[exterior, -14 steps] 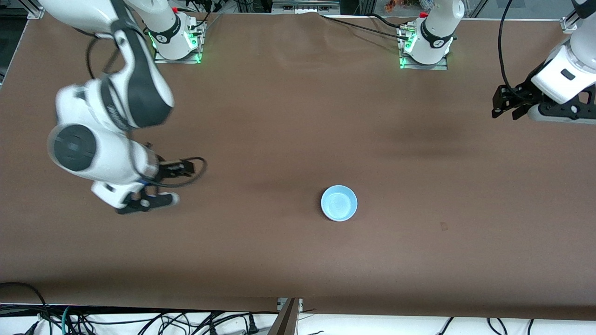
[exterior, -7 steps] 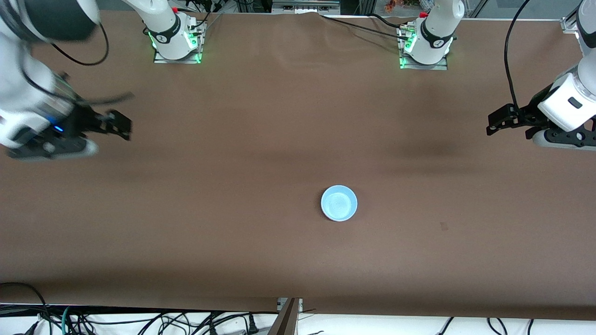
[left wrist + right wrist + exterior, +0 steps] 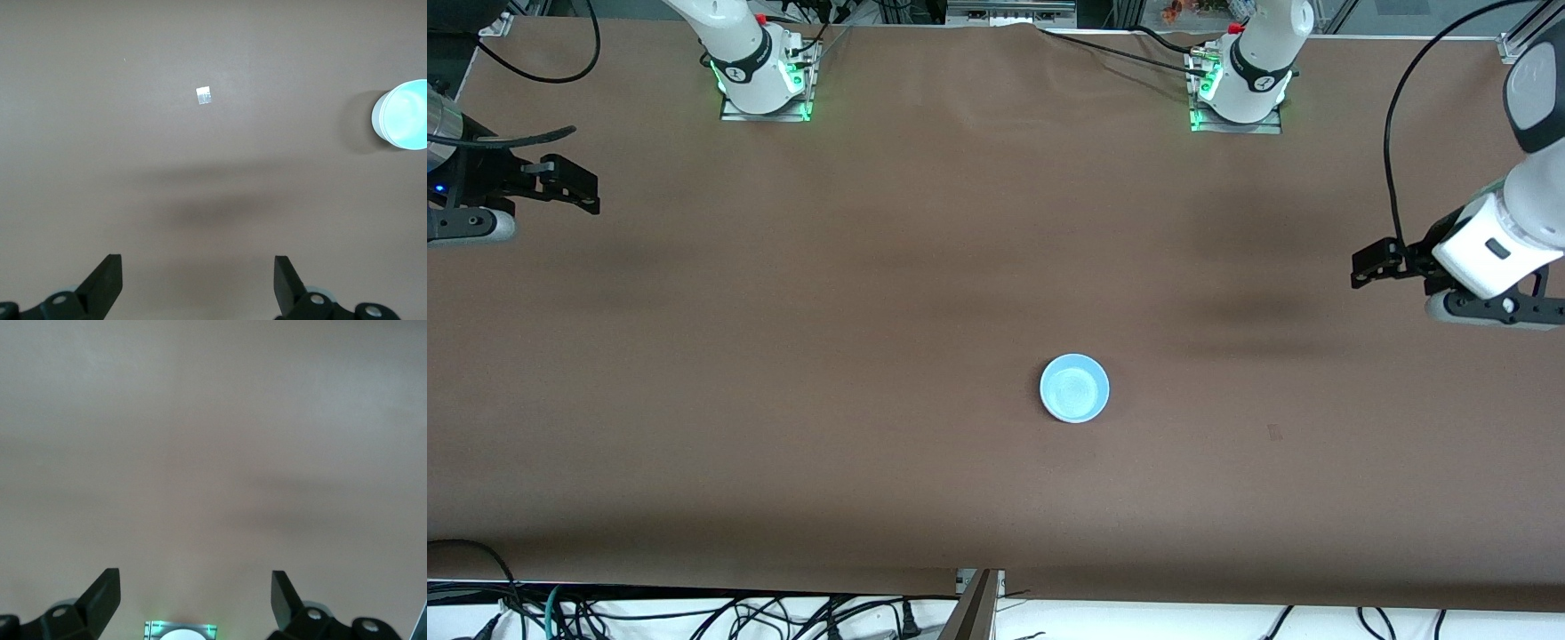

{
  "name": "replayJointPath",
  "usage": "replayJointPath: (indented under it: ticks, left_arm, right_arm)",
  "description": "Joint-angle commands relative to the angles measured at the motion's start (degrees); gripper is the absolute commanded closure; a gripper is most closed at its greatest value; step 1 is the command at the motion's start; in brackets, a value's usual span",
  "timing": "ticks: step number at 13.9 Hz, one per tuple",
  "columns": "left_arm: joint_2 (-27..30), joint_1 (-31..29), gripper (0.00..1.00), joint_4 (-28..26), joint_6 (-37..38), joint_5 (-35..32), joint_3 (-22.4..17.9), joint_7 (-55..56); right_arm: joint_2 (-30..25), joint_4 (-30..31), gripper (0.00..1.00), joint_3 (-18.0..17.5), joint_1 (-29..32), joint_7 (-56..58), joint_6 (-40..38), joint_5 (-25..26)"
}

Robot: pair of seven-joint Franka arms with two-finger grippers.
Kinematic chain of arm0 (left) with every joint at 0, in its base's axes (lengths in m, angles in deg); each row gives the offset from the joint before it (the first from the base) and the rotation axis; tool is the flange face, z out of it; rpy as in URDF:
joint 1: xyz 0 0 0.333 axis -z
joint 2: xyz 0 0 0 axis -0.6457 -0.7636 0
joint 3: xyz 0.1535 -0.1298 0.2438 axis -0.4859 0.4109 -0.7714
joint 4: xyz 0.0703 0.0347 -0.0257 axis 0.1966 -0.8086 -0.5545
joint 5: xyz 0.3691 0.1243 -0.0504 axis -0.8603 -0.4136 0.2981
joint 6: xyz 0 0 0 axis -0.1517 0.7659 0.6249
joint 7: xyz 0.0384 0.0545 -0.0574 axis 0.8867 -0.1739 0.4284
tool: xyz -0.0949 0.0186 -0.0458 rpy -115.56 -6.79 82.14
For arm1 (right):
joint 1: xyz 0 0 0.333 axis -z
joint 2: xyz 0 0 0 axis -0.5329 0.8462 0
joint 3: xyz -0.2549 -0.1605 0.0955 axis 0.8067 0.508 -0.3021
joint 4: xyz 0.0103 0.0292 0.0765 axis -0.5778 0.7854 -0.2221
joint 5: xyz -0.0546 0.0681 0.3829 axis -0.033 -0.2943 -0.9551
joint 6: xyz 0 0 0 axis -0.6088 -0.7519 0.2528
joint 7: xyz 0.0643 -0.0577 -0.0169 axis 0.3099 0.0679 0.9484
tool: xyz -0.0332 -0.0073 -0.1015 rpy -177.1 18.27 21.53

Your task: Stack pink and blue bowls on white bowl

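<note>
The brown table [image 3: 925, 267] spreads wide under both arms, bare cloth across most of its top. The right arm's base [image 3: 758, 71] and the left arm's base [image 3: 1240, 80] stand along the edge farthest from the front camera, each lit green at the foot. The right gripper [image 3: 574, 185] hangs in the air over the right arm's end of the table; its two dark fingers [image 3: 100, 597] stand spread as wide as they go, with nothing between them and nothing touched. The left gripper [image 3: 1371, 264] hangs over the left arm's end of the table, its fingers [image 3: 103, 283] likewise fully parted and empty, only brown cloth showing in the gap. The blue bowl [image 3: 1074, 388] sits upright near the table's middle, mouth facing straight up, round with no long axis to speak of, well apart from both grippers. Whether other bowls lie under it cannot be told. A small pale square scrap [image 3: 205, 96] lies flat on the cloth, between the blue bowl and the left arm's end.
</note>
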Motion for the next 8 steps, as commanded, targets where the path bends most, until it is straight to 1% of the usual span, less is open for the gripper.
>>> replayJointPath:
  ticks: [1, 3, 8]
  left_arm:
    - [-3.1, 0.12, 0.0, 3.98, 0.75, -1.45, 0.24, 0.12]
    - [-3.45, 0.12, 0.0, 4.07, 0.66, -1.45, 0.24, 0.12]
    - [-3.71, 0.12, 0.0, 4.07, -0.13, -1.36, 0.24, 0.12]
  right_arm:
    - [-2.43, 2.51, 0.0, 0.04, 0.02, -0.61, -0.75, -1.15]
    - [-2.43, 2.77, 0.0, 0.04, 0.02, -3.78, -1.98, -1.07]
    - [-1.73, 2.08, 0.0, 0.04, 1.07, -3.26, -2.16, -0.98]
